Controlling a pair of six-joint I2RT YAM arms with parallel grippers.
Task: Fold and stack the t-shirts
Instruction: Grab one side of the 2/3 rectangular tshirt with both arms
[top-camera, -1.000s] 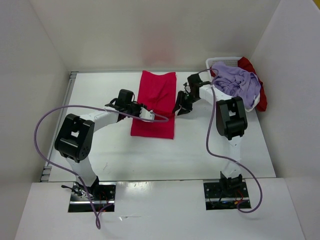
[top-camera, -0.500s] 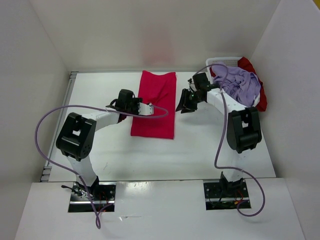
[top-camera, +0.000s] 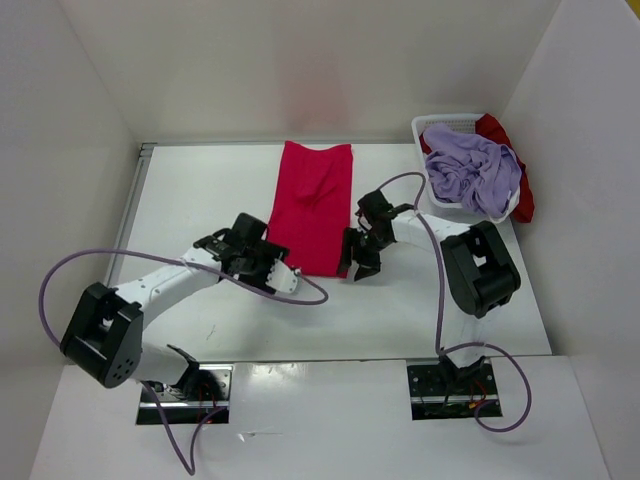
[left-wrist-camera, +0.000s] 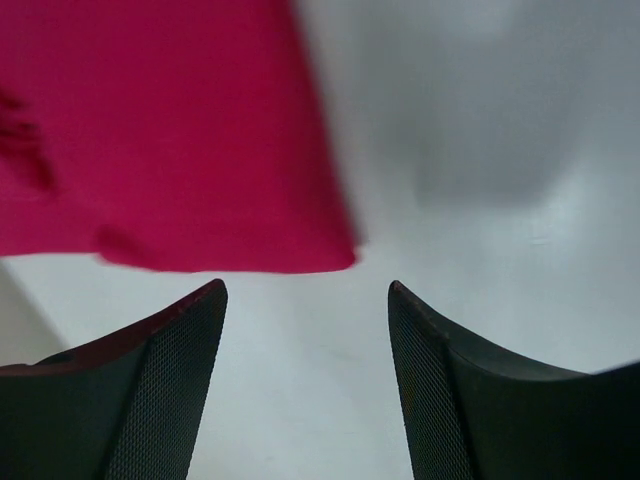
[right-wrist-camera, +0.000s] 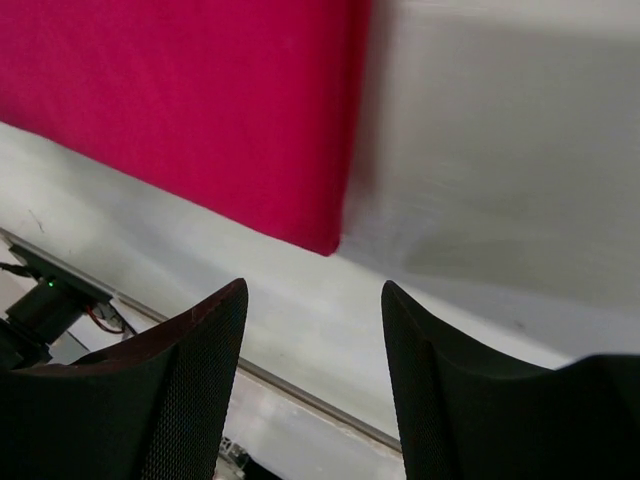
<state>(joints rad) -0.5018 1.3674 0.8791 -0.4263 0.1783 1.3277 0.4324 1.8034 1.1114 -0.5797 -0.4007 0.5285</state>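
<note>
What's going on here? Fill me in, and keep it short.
Two robot arms are working on t-shirts. A magenta-pink t-shirt lies on the table, folded into a long strip. The left claw and the right claw are at its near corners, one on each side, both open and holding nothing. At the far right, a white basket holds a crumpled lavender t-shirt, and a dark red t-shirt hangs over its right side. Nothing is stacked yet.

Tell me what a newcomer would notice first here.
A magenta-pink cloth t-shirt, folded into a long strip, lies mid-table. The left arm and right arm hold open, empty jaws at its near corners. At the far right, a white plastic lattice basket holds a lavender purple shirt, with a dark red shirt showing at its right side.
</note>
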